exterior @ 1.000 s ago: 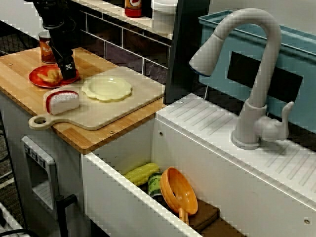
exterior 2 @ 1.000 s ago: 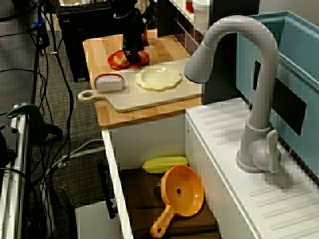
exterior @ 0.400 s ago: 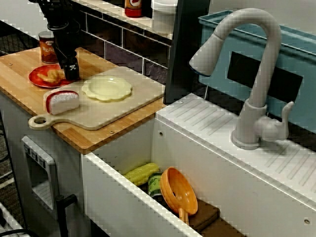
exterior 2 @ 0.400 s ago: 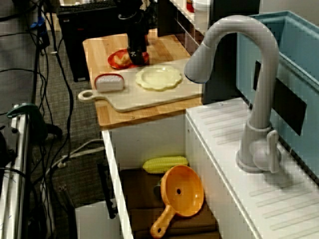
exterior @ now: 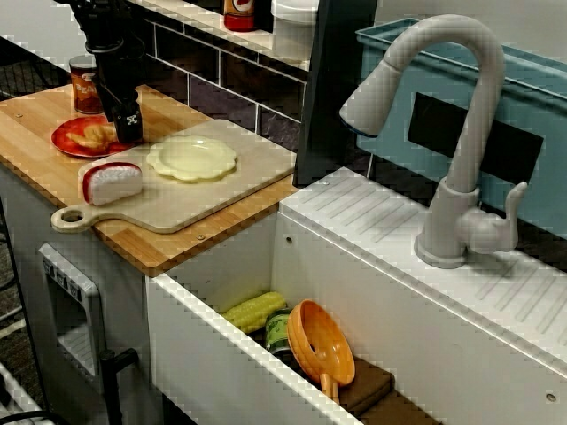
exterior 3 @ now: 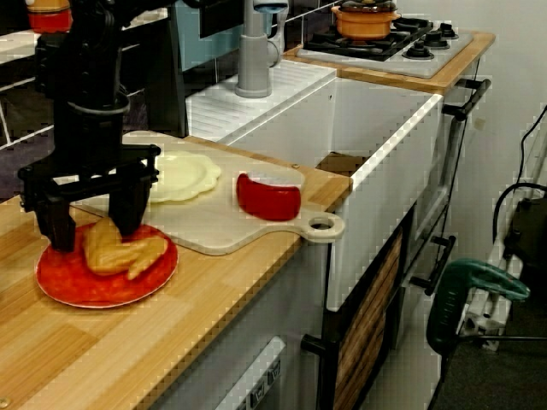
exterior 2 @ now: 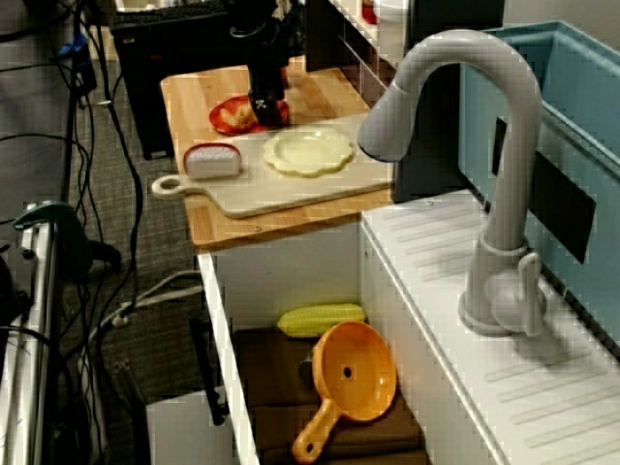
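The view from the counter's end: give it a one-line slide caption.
Open gripper over a pastry on a red plate, beside a cutting board bearing a yellow plate.

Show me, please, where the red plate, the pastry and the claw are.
red plate (exterior 3: 67,289): side view, bare front rim.
pastry (exterior 3: 120,254): side view, its middle.
claw (exterior 3: 91,224): side view, midway between its open fingertips.

Cutting board (exterior: 204,190) bears yellow plate (exterior: 191,158); corn (exterior: 254,310) in sink (exterior: 354,266).
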Motion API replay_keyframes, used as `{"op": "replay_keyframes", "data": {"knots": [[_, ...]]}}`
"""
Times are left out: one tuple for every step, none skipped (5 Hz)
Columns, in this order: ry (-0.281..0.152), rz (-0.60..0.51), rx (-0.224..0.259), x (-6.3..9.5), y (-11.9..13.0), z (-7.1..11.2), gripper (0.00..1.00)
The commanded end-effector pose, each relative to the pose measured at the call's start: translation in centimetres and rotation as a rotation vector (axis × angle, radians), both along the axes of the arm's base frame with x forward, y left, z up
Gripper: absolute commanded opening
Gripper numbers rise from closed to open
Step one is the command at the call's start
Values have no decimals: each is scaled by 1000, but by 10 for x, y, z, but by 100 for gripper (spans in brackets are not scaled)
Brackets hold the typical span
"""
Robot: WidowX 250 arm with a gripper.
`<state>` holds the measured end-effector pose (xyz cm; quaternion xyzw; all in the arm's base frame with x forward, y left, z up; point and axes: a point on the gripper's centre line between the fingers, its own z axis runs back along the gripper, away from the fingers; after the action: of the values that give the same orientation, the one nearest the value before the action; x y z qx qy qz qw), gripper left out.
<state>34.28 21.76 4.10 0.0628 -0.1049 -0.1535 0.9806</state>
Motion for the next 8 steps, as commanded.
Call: {"op": "replay_keyframes", "data": {"knots": [[-90, 29, 36, 3, 10, 28, 0], [-93, 26, 35, 0, 10, 30, 0], [-82, 32, 34, 1, 13, 31, 0], [-82, 47, 32, 3, 16, 36, 0], [-70, 63, 34, 5, 19, 35, 94], [-62, 71, 35, 6, 19, 32, 100], [-55, 76, 30, 7, 21, 35, 100], [-51, 64, 31, 4, 22, 35, 100]]}}
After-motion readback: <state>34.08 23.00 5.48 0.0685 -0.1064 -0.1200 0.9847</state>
